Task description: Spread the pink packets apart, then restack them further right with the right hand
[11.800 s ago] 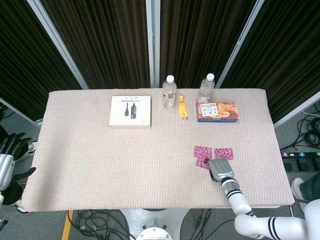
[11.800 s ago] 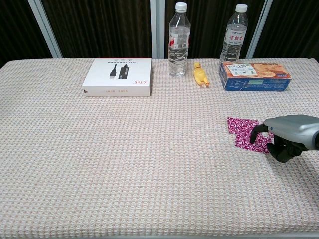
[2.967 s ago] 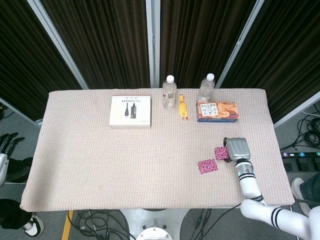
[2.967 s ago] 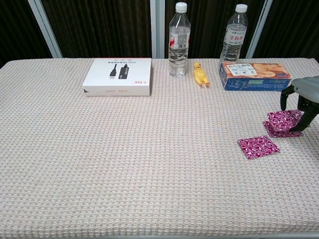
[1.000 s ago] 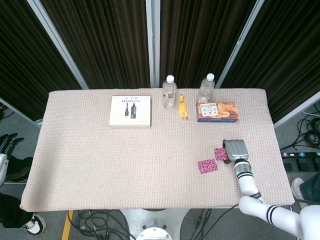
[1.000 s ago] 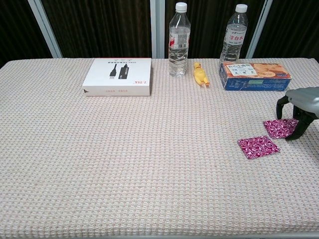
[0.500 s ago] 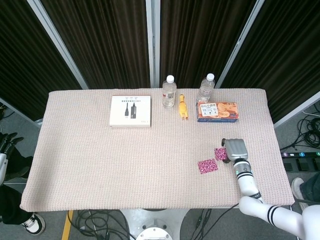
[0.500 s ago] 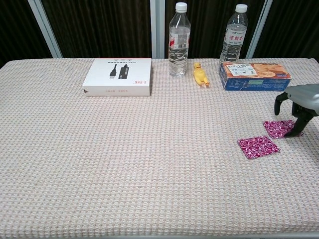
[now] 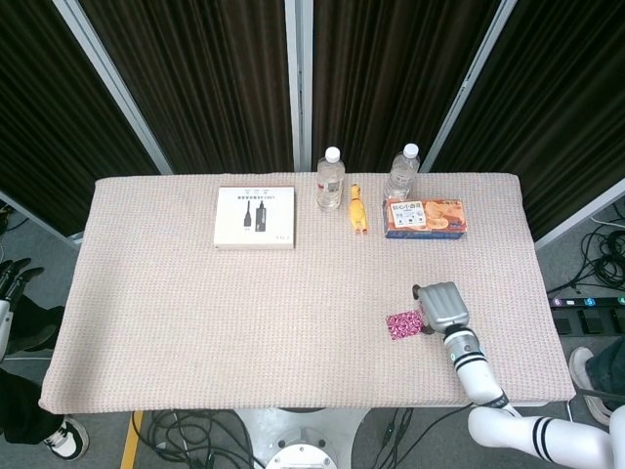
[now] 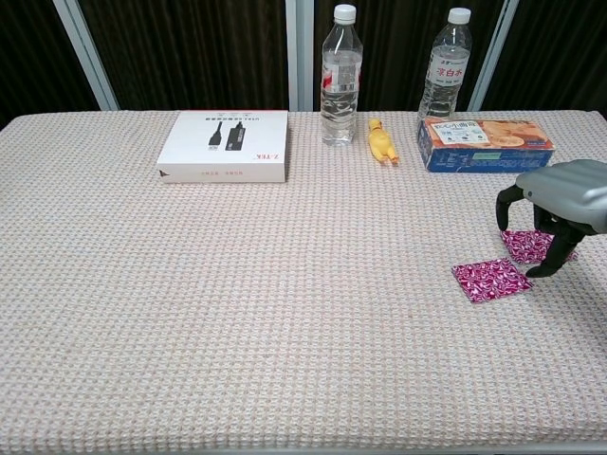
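Two pink patterned packets lie apart on the woven cloth at the right. One packet (image 10: 490, 280) (image 9: 402, 324) lies flat and free. The other packet (image 10: 524, 245) sits just behind and to the right of it, under my right hand (image 10: 558, 201) (image 9: 441, 307). That hand hovers with its fingers (image 10: 543, 263) curved down and apart, holding nothing. Its fingertips come down close to the gap between the two packets. In the head view the hand hides the second packet. Only the fingers and part of the back of my left hand (image 9: 14, 277) show, off the table's left edge, apart and empty.
Along the back stand a white box (image 10: 226, 145), two water bottles (image 10: 340, 74) (image 10: 446, 66), a yellow toy (image 10: 381, 141) and an orange-and-blue biscuit box (image 10: 484, 144). The table's right edge lies just beyond my right hand.
My right hand has moved left and nearer, from over the right-hand packet towards the loose one. Both packets lie where they were half a second ago.
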You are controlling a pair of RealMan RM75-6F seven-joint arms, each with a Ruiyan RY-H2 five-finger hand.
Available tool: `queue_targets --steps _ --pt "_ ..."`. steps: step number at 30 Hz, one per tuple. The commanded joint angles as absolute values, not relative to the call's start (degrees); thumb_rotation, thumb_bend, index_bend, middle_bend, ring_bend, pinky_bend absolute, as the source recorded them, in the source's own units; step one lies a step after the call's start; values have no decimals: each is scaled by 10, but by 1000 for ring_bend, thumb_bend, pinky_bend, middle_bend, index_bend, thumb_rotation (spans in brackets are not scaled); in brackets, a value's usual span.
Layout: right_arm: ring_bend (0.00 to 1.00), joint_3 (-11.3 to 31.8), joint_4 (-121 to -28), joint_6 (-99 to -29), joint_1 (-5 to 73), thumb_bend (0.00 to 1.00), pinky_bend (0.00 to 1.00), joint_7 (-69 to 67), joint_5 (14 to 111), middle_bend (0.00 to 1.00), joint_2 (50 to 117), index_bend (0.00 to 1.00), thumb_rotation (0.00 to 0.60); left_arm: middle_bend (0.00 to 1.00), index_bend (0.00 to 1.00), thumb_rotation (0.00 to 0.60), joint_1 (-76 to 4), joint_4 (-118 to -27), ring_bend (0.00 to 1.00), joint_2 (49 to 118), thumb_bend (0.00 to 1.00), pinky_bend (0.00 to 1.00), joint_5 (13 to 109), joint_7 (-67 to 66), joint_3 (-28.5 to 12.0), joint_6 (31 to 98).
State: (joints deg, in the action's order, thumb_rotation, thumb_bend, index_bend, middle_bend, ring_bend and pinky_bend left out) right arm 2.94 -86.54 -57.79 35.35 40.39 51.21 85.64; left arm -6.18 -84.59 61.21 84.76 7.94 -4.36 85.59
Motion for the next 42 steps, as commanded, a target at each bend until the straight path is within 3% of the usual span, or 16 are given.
queue_targets --steps 1,15,42 --pt "1000 18 -877 -570 358 0 1000 407 528 1000 844 380 563 226 245 600 -62 -846 121 613 0 239 848 79 -43 855" --pt "1000 15 -821 -517 381 0 1000 386 525 1000 877 382 558 226 246 600 -64 -850 121 612 0 239 839 73 -47 851" --pt "1000 3 -829 -518 393 0 1000 403 498 1000 884 382 568 226 245 600 -61 -839 121 610 0 239 844 90 -47 856"
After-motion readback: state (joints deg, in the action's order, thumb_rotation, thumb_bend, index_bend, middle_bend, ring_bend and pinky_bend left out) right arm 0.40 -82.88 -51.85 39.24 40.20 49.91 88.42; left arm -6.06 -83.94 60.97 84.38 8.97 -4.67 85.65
